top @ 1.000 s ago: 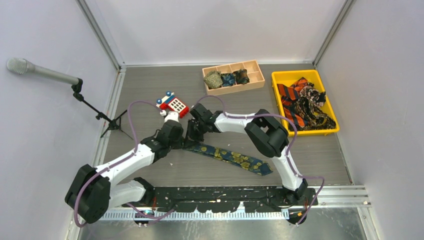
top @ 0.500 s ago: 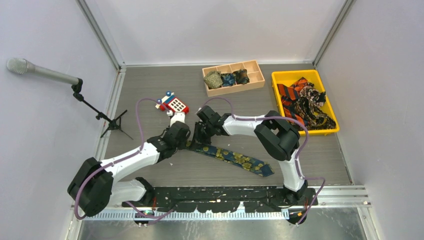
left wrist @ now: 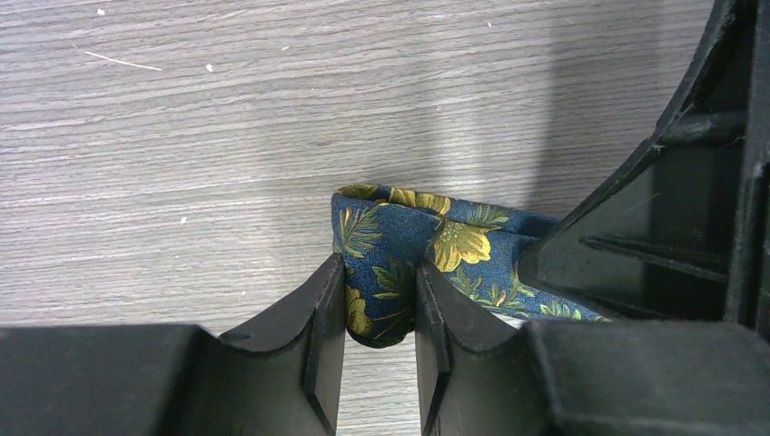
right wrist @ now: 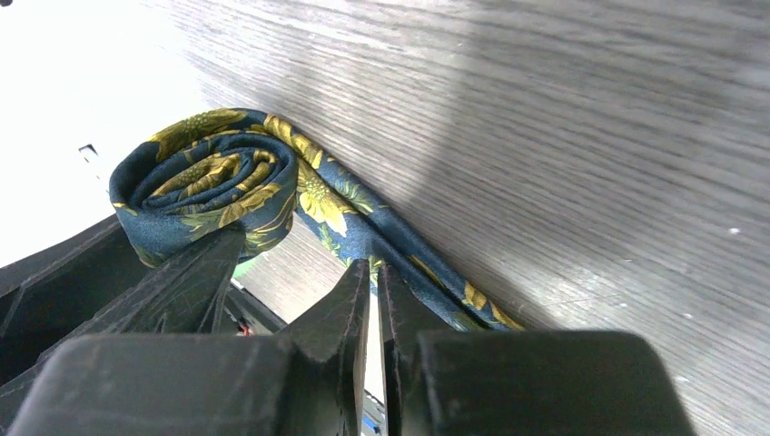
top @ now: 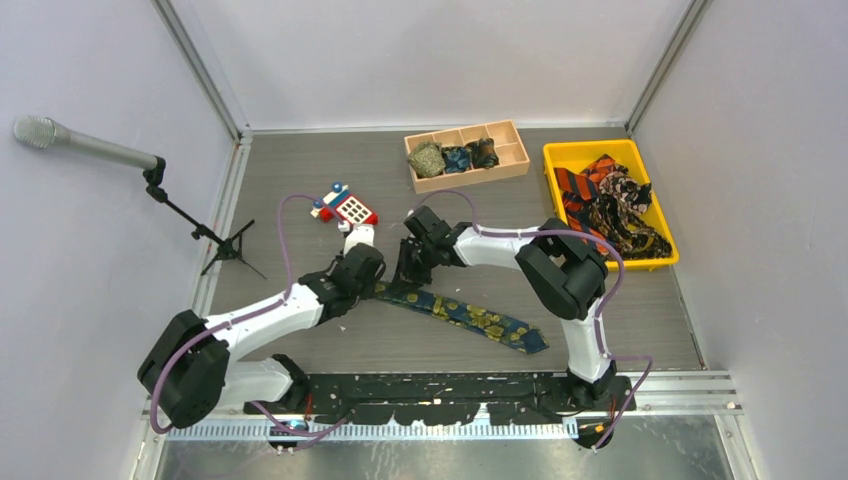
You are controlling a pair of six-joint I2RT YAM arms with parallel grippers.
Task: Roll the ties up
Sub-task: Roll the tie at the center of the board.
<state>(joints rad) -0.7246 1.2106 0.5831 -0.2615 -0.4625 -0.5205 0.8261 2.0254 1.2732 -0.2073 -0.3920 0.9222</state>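
Observation:
A navy tie (top: 470, 318) with yellow-gold flowers lies flat on the grey table, running down to the right. Its left end is wound into a small coil (right wrist: 213, 182). My left gripper (left wrist: 380, 272) is shut on that coil, fabric bulging between its fingers. In the top view it (top: 374, 286) sits at the tie's left end. My right gripper (right wrist: 374, 268) is just right of the coil, its fingertips nearly together and pinching the strip where it leaves the coil. From above it (top: 405, 280) nearly touches the left one. More ties (top: 605, 205) lie heaped in the yellow bin.
A red-and-blue toy phone (top: 345, 207) lies just behind the left gripper. A wooden compartment box (top: 520, 160) at the back holds three rolled ties (top: 457, 158). The yellow bin (top: 598, 147) stands at the back right. A microphone stand (top: 150, 170) is at the left wall.
The right gripper has shifted right along the tie, away from the toy phone; the left one has moved much less. The flat stretch of tie is a little shorter. The grips look unchanged.

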